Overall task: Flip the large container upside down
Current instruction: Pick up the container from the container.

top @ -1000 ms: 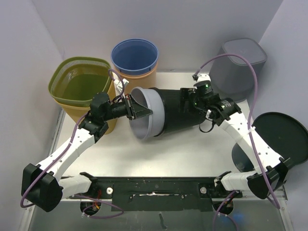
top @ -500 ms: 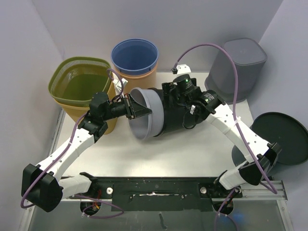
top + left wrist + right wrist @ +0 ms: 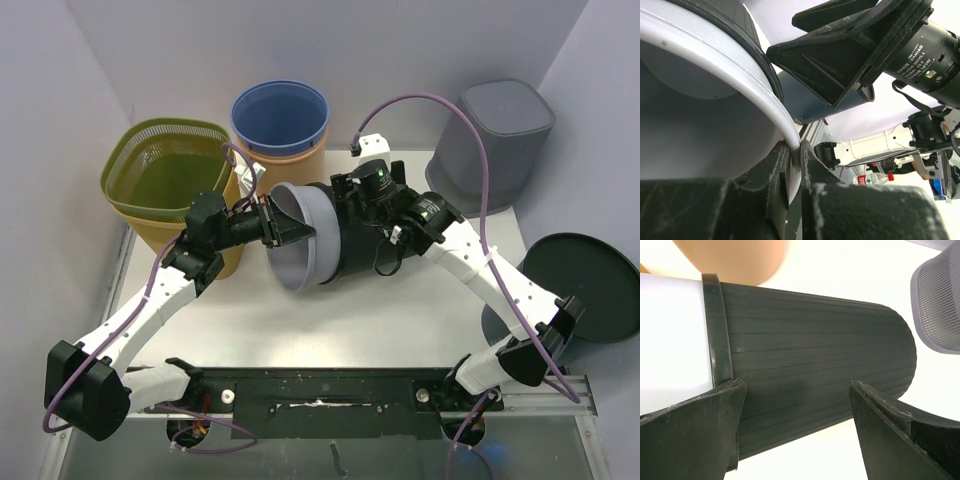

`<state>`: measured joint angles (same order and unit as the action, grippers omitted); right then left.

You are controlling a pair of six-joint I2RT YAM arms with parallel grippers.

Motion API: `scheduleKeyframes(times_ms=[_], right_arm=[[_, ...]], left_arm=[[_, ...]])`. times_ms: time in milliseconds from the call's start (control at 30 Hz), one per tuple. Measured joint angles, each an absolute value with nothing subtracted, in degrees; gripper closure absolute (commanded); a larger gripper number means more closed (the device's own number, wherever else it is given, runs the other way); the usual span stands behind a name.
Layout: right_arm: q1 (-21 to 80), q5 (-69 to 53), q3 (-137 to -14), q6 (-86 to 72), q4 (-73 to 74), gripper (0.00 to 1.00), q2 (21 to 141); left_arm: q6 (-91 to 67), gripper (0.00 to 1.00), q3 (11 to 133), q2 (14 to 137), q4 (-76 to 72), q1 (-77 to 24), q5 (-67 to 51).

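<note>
We see the right gripper (image 3: 365, 210) has swung off the base end to straddle the large container (image 3: 350, 260) with fingers spread, while the left gripper (image 3: 290, 228) still pinches its rim, so the container is held sideways, the flip roughly half done.

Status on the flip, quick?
Left gripper shut on rim of the container. Right gripper open over its black body. Container on its side, not yet inverted. Green basket close on the left.
</note>
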<state>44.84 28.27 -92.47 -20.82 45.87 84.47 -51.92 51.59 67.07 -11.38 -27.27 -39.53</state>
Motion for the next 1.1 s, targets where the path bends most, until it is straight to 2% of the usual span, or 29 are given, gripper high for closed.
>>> scheduleKeyframes(times_ms=[633,967,1100], right_arm=[[49.78,27.11,-92.58,-20.43,42.92,0.12,83.9],[45.84,28.86,-91.48,-23.62,45.39,0.14,84.29],[41.69,22.17,-86.08,-25.87,40.29,0.14,81.97]], left_arm=[[-51.75,1.0,51.59,67.07,-11.77,-27.42,-39.53],[-51.46,1.0,51.64,67.09,-10.87,-27.44,-38.59],[-50.46,1.0,54.24,67.88,-5.91,-27.62,-36.32]])
